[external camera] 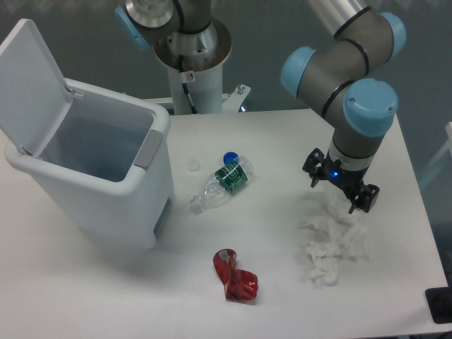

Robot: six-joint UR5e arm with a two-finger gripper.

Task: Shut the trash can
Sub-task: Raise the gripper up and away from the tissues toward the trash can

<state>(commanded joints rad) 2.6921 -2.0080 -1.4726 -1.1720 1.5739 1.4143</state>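
While the trash can [95, 176] at the table's left is logged with lid [32, 78] raised, closing is judged unstarted, the gripper [342, 191] recorded spread, empty, well apart above crumpled tissue [328, 244].

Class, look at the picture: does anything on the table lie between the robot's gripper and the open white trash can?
Yes. A clear plastic bottle with a green label lies between the gripper and the large white plastic trash can.

Smooth white plastic trash can [106, 194], crinkled clear plastic bottle [222, 185], glossy red wrapper [235, 277], rumpled white tissue [332, 240].
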